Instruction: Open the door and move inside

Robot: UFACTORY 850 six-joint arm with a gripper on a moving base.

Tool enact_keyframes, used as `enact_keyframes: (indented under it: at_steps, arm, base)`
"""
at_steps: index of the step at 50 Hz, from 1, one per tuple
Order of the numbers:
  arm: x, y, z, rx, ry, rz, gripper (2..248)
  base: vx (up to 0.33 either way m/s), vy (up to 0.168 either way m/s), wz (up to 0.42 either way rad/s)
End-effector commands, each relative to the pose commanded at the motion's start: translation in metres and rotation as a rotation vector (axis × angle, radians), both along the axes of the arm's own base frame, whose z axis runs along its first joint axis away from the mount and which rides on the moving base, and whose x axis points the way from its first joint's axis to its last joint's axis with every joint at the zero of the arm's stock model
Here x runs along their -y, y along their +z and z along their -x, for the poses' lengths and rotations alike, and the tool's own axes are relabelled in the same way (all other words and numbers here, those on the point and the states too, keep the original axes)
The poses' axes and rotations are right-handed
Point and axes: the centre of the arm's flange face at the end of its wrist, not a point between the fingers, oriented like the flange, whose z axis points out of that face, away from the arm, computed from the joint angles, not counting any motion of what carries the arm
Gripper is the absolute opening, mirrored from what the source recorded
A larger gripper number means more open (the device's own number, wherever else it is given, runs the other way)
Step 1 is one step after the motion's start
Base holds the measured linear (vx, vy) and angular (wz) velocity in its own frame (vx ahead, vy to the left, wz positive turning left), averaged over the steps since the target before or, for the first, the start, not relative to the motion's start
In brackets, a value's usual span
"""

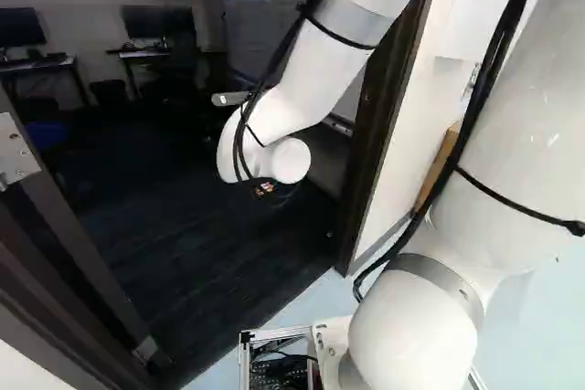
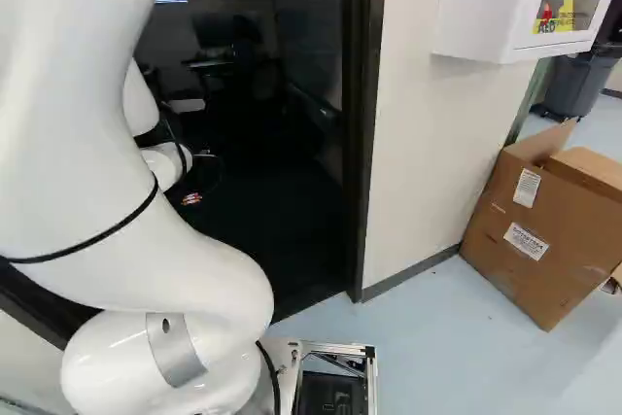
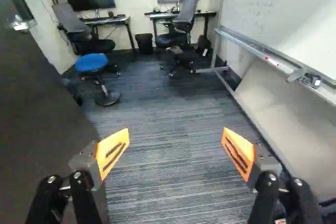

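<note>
Door: open, swung into the room. Wrist view: dark slab beside one finger of the gripper, on the side away from the whiteboard. Long axis upright; broad face runs inward from the doorway, turned toward the gripper's side, free edge pointing deeper into the room. Metal fitting near that edge.

Arm: reaches ahead through the doorway, past the dark door frame. Gripper hangs beyond the threshold, over the carpet. Left base view: bare metal plate on the dark upright at the left. Right base view: wrist partly hidden by the arm's nearer links.

Pincer state, wrist view: gripper spread wide, orange pads well apart, carpet visible through the gap.

Room, ahead of the gripper: blue stool on the carpet, nearer than the desks; two office chairs at the desks; black waste bin between the desks. Whiteboard beside the other finger, its tray running lengthwise into the room.

Outside, right base view: cardboard box tilted near the wall's foot; white cabinet mounted above.
</note>
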Motion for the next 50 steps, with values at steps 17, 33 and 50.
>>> enact_keyframes:
  at_steps: [17, 33, 50]
  arm:
    - [0.028, -0.001, 0.011, 0.001, -0.046, -0.002, 247]
    - [0.051, -0.002, 0.013, 0.003, -0.099, -0.004, 247]
    - [0.074, -0.003, 0.01, 0.005, -0.162, -0.004, 247]
  base:
    - [0.0, 0.0, 0.0]
    - [0.0, 0.0, 0.0]
    - [0.0, 0.0, 0.0]
